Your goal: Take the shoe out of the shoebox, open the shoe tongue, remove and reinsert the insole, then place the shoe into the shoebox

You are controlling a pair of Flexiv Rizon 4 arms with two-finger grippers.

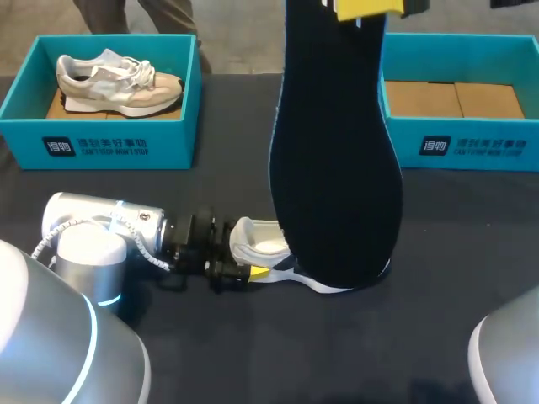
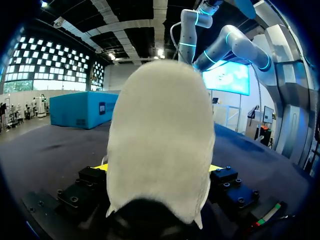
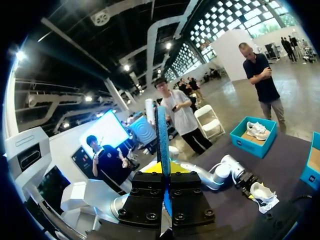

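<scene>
Black and long, the insole [image 1: 337, 168] is out of the shoe. The right gripper [image 1: 366, 8] pinches its narrow end between both yellow tips and holds it high over the table [image 1: 253, 362], so the wide end hangs down. In the right wrist view the insole [image 3: 161, 125] shows as a thin edge squeezed between the two fingers.

The shoe [image 1: 257, 240] lies on the table under the insole, mostly hidden behind it. The left gripper [image 1: 244, 271] is open around the heel, one finger on each side. In the left wrist view the white heel fills the space between the yellow tips.

I think the step now is letting go of the shoe with the left gripper. To put the insole back in well later, the left gripper should hold the heel tight so the shoe does not slide or tip. The insole should come down wide end first, lined up with the shoe, and go in under the tongue. I cannot see if the tongue is pulled open. The insole looks soft and may fold, so it should go in slowly, with the narrow end pushed flat last.

The shoebox [image 1: 459, 143] at the right shows its brown floor. Another box [image 1: 101, 143] at the left has a second shoe [image 1: 118, 82] in it.
</scene>
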